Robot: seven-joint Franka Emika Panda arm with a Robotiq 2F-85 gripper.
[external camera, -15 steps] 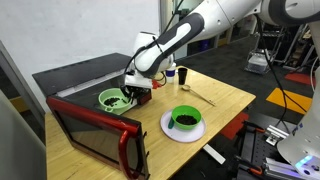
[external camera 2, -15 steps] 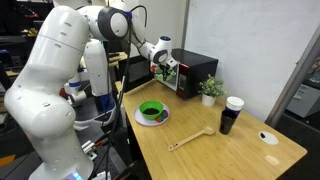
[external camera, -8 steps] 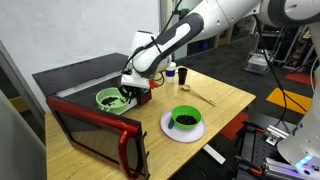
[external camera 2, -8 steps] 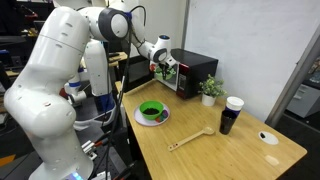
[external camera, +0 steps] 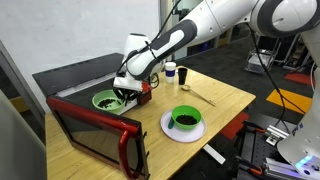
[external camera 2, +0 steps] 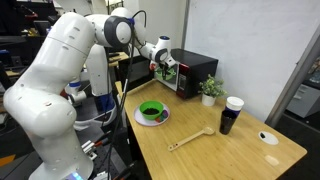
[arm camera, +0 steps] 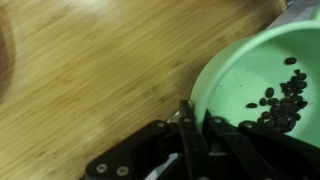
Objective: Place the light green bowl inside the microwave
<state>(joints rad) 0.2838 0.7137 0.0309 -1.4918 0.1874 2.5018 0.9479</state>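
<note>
Your end effector [arm camera: 197, 118] is clamped on the rim of the light green bowl [arm camera: 255, 75], one finger inside the wall and one outside, as the wrist view shows. One cluster of dark bits [arm camera: 285, 95] lies in the bowl's pale interior, and bare wooden surface [arm camera: 90, 70] fills the rest of that view. In an exterior view the bowl [external camera: 103, 100] sits at the mouth of the one microwave [external camera: 75, 78], just behind its open red-trimmed door [external camera: 95, 135]. Whether it rests on something or hangs lifted, you cannot quite tell from here. You have two green bowls in all. The second, a darker bowl [external camera: 184, 117], stands on the single white plate [external camera: 170, 130], well apart from the end effector. One wooden spoon [external camera: 198, 96] lies beyond the plate, one black cup [external camera 2: 231, 115] stands near the far edge, and one potted plant [external camera 2: 211, 88] stands beside the microwave. The swung-out door stands between the nearer camera and the bowl's lower part. In the exterior view from the other end, the arm [external camera 2: 120, 30] crowds the opening. Against the frame a second ago, the bowl and end effector have shifted a little toward the microwave, with the grip unchanged. The plate, spoon, cup and plant lie where they were.
</note>
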